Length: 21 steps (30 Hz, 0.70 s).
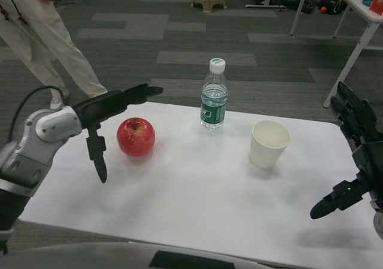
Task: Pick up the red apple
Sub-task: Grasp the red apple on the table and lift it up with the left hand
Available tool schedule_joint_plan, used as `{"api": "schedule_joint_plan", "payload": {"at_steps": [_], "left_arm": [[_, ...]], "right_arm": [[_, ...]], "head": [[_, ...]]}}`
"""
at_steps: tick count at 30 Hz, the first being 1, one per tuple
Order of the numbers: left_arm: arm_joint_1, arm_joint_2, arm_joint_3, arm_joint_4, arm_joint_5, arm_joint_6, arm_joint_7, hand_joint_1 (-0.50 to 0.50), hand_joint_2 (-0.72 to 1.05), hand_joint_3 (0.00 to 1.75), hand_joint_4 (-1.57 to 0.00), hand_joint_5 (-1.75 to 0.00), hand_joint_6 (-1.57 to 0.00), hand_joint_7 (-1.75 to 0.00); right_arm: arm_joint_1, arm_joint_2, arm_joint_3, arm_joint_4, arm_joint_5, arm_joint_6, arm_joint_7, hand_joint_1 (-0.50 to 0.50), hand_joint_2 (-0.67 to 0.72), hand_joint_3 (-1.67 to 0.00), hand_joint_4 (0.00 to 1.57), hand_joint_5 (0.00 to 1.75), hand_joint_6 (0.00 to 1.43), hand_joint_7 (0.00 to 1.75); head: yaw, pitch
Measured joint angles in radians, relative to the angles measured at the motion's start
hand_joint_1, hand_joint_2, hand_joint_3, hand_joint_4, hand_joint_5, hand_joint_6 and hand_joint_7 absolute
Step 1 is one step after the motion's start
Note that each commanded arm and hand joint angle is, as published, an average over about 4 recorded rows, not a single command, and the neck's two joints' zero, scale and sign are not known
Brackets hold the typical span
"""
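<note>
Down at the bottom right of the frame, the robot's right hand (353,155) sits over the table's right edge — fingers spread apart, thumb poking out low toward the middle, nothing in it. White table (197,203) fills most of the lower half.

On the left side, the left hand (111,116) reaches in from the silver forearm. Its fingers stretch out flat above and just behind the red apple (136,136), while the thumb hangs straight down to the apple's left. So it's open around the fruit but not clamped on it — can't tell if anything is actually touching the skin.

That apple sits upright on the table, left of center. Right of it, near the table's far edge, stands a water bottle (213,95) with a white cap and green label, and further right a white paper cup (268,143), well apart from the apple.

Upper left corner: a person's legs (42,35) in light trousers on the grey floor.
</note>
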<state>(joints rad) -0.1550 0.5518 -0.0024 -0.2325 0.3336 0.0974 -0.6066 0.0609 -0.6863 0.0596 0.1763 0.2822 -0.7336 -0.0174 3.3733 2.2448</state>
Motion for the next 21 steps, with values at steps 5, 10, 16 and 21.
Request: {"api": "schedule_joint_plan", "payload": {"at_steps": [5, 10, 16, 21], "left_arm": [[-0.024, -0.005, -0.074, 0.022, 0.091, 0.002, 0.001, -0.48, -0.19, 0.0, 0.0, -0.62, 0.0, -0.28], [-0.034, -0.025, -0.115, 0.038, 0.184, 0.024, 0.008, -0.48, -0.1, 0.0, 0.0, -0.72, 0.0, -0.28], [-0.038, -0.031, -0.174, 0.043, 0.313, 0.086, 0.019, -0.48, 0.45, 0.0, 0.0, -0.72, 0.0, -0.28], [-0.041, -0.016, -0.217, 0.04, 0.384, 0.136, 0.021, -0.48, 0.72, 0.0, 0.0, -0.74, 0.0, -0.35]], "right_arm": [[-0.006, 0.0, 0.001, 0.006, 0.002, 0.0, 0.0, -0.42, 0.39, 0.0, 0.0, 0.0, 0.0, 0.14], [-0.008, 0.004, 0.003, 0.017, 0.012, -0.001, 0.0, -0.42, 0.41, 0.0, 0.0, 0.0, 0.0, 0.14], [-0.008, 0.013, 0.005, 0.021, 0.019, -0.001, 0.0, -0.42, 0.41, 0.0, 0.0, 0.0, 0.0, 0.14], [-0.008, 0.013, 0.007, 0.022, 0.022, -0.001, 0.0, -0.42, 0.41, 0.0, 0.0, 0.0, 0.0, 0.14]], "head": [[-0.001, 0.001], [-0.001, 0.003], [-0.001, 0.002], [0.003, 0.001]]}}
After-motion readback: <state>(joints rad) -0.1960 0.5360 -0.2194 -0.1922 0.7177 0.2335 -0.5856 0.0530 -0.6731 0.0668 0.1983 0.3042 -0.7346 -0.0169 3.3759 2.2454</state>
